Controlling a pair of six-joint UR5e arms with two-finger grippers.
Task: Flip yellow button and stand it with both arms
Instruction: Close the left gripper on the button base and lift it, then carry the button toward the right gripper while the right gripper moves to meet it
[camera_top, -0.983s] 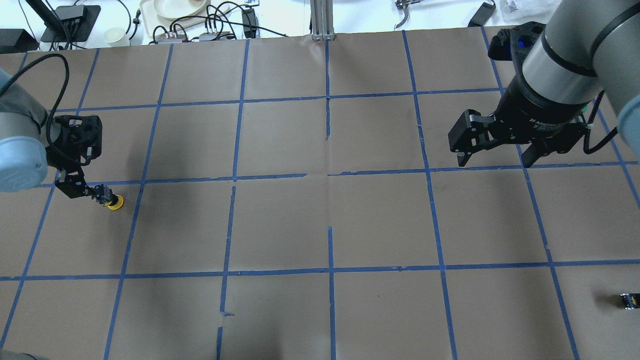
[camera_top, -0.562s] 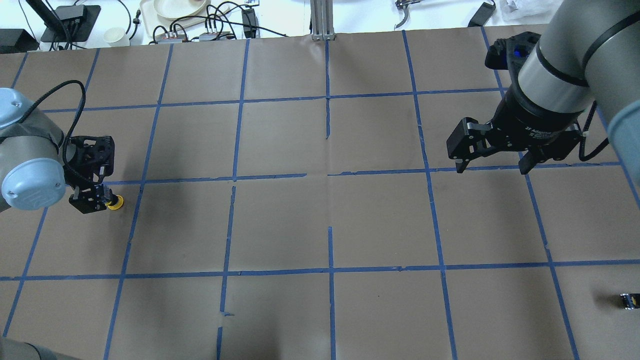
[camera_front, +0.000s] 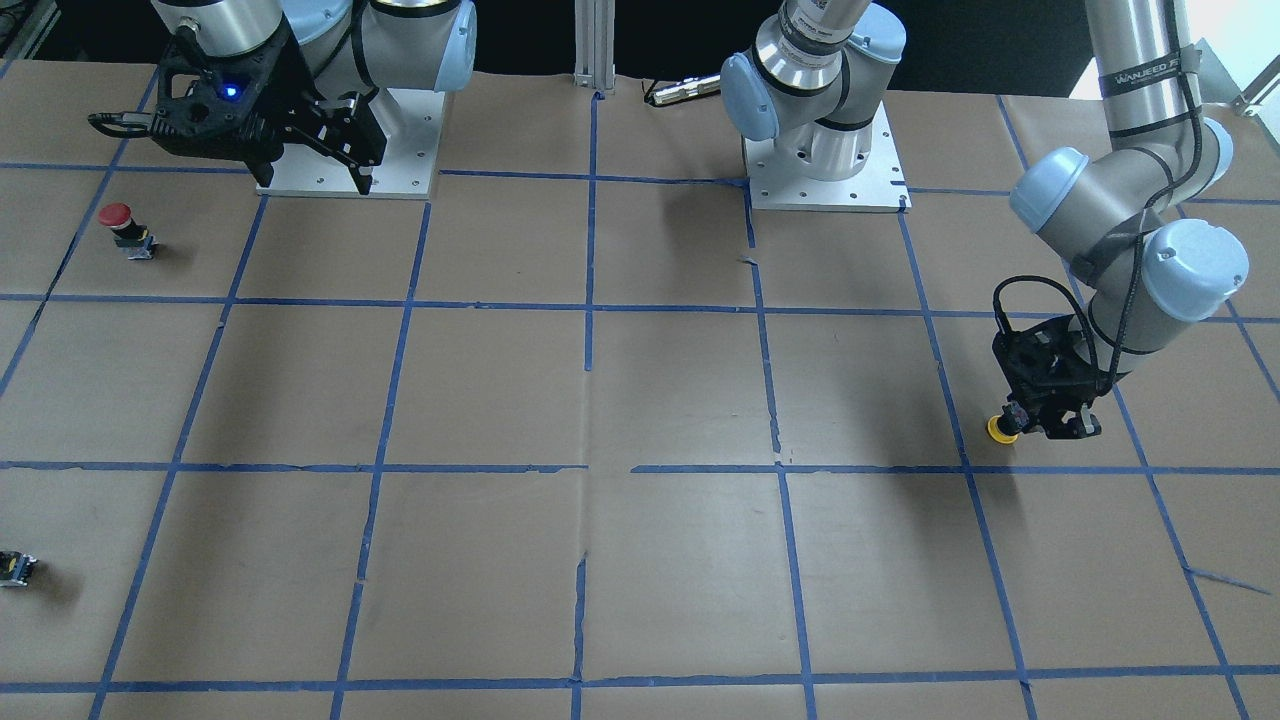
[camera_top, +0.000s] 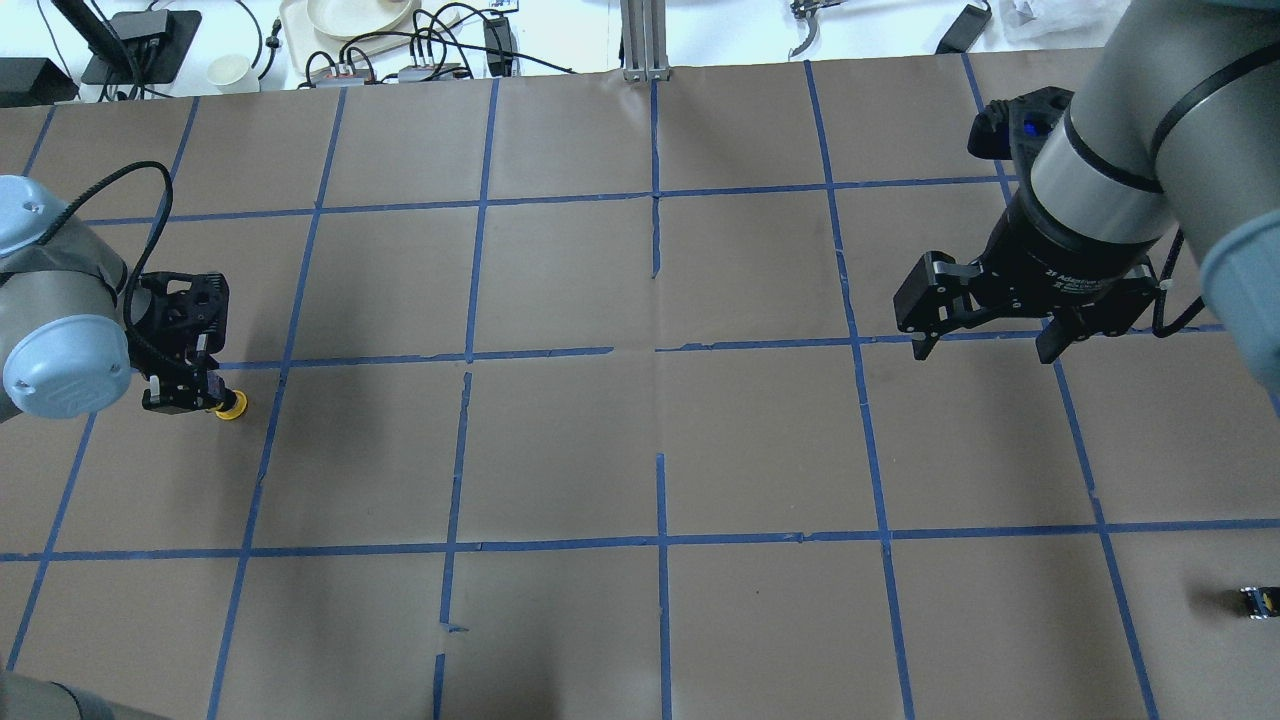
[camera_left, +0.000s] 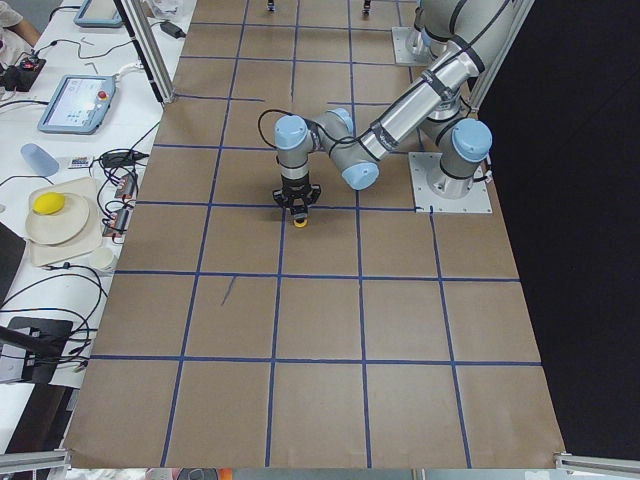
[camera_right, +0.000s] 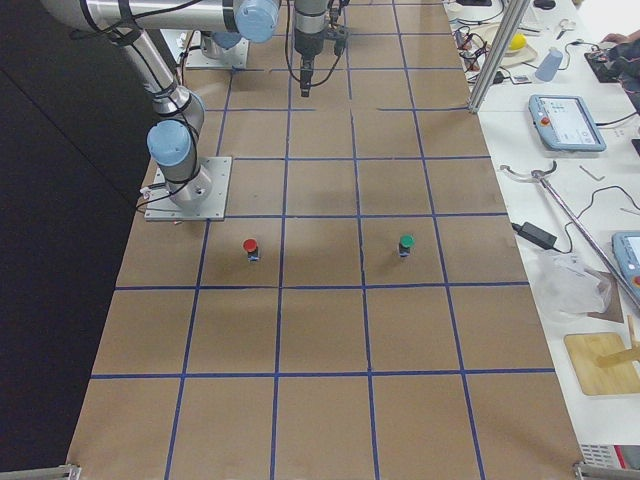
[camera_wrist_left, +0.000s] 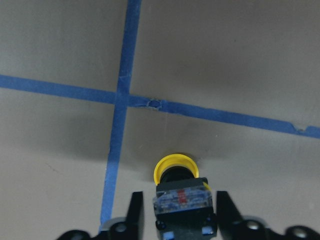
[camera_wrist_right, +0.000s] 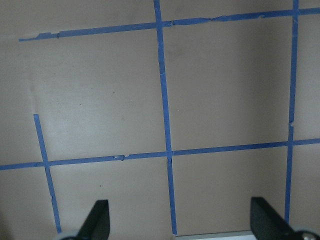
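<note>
My left gripper has swung round at the wrist in the last second; then it reached the yellow button on a slant, and now it meets it squarely from the base end, low over the table. The yellow cap has stayed on the same spot, near a crossing of blue tape, so I judge that I have realigned and carried nothing.

The button is at my left end of the table, well apart from my other arm; it stands upside down, cap pointing away from my palm, grey and black base toward it. My left fingers stand on either side of that base, very close; whether they press it or only bracket it I cannot tell.

My right gripper hangs above the squares on my right with its fingers spread wide and nothing between them; it has drifted only slightly.

So the pickup is set up but the flip is not begun. Next, I judge, comes a firm pinch on the base, a lift, and a meeting with the right arm; the base is small and blocky, so a skewed pinch could let it twist.
</note>
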